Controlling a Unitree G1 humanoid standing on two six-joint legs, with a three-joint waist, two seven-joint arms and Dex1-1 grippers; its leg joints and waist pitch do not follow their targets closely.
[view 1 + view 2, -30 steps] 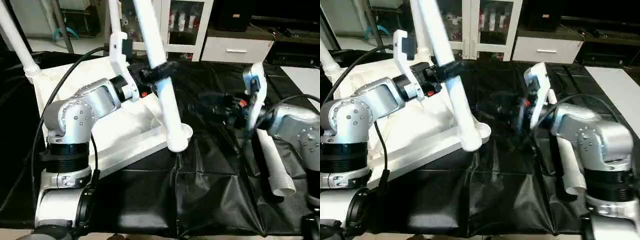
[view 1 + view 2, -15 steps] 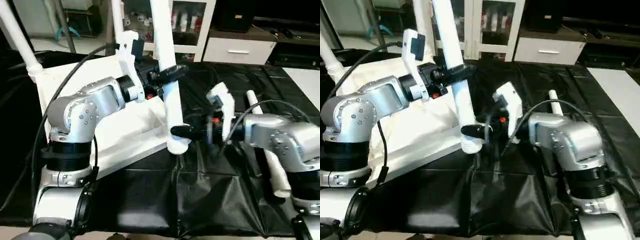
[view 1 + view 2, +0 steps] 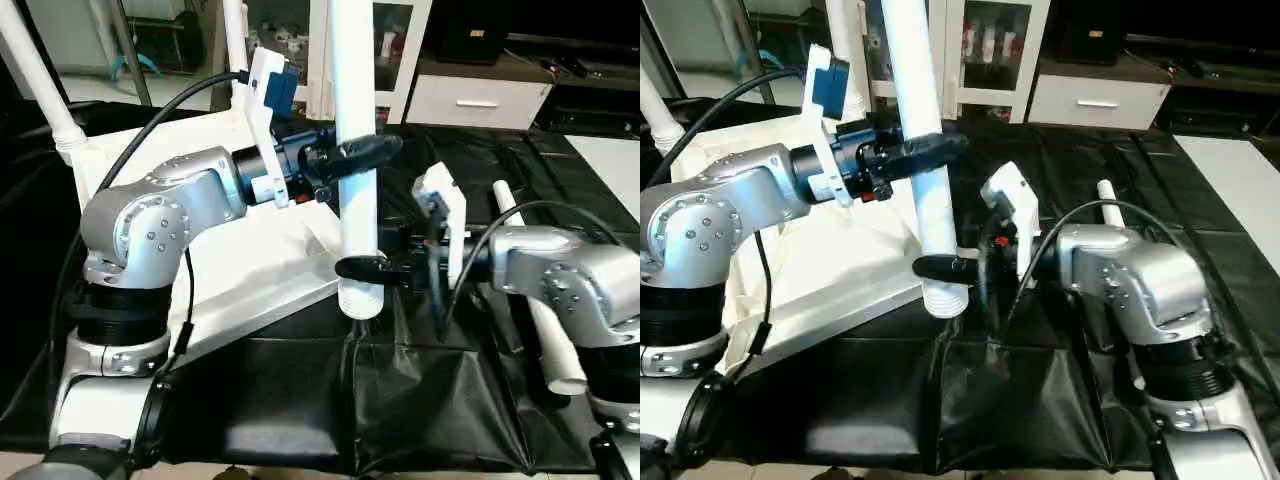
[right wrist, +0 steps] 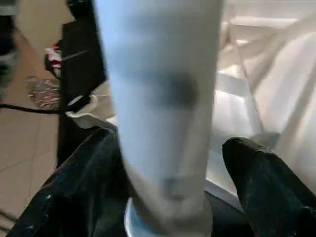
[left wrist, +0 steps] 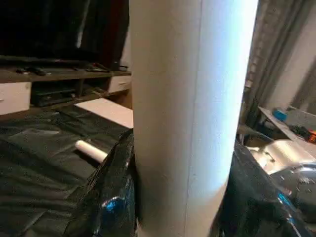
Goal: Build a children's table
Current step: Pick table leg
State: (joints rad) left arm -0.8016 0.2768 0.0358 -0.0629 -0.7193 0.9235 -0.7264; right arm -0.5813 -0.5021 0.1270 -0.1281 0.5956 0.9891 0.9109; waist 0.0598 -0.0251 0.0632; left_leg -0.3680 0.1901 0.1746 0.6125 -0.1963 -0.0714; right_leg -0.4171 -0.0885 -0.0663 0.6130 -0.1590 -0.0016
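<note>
The children's table lies as a white tabletop [image 3: 240, 280] upside down on the left, with two white legs [image 3: 35, 75] [image 3: 233, 30] standing at its far corners. My left gripper [image 3: 365, 152] is shut on a third leg [image 3: 355, 90] and holds it upright over the tabletop's near right corner. In the left wrist view the black fingers [image 5: 108, 197] press both sides of this leg [image 5: 192, 113]. My right gripper [image 3: 362, 268] is open and straddles the leg's lower end [image 4: 163, 98]; one finger [image 4: 256, 182] stands apart from it. Another leg [image 3: 535, 300] lies on the cloth to the right.
A black cloth [image 3: 420, 400] covers the work surface. A flat white board [image 3: 610, 150] lies at the far right edge. A glass-door cabinet [image 3: 395, 40] and a white drawer unit [image 3: 470, 100] stand behind. A black cable [image 3: 130, 150] runs along my left arm.
The held leg has swung from a lean to upright. My right arm has come in from the right, and its open fingers now flank the leg's lower end.
</note>
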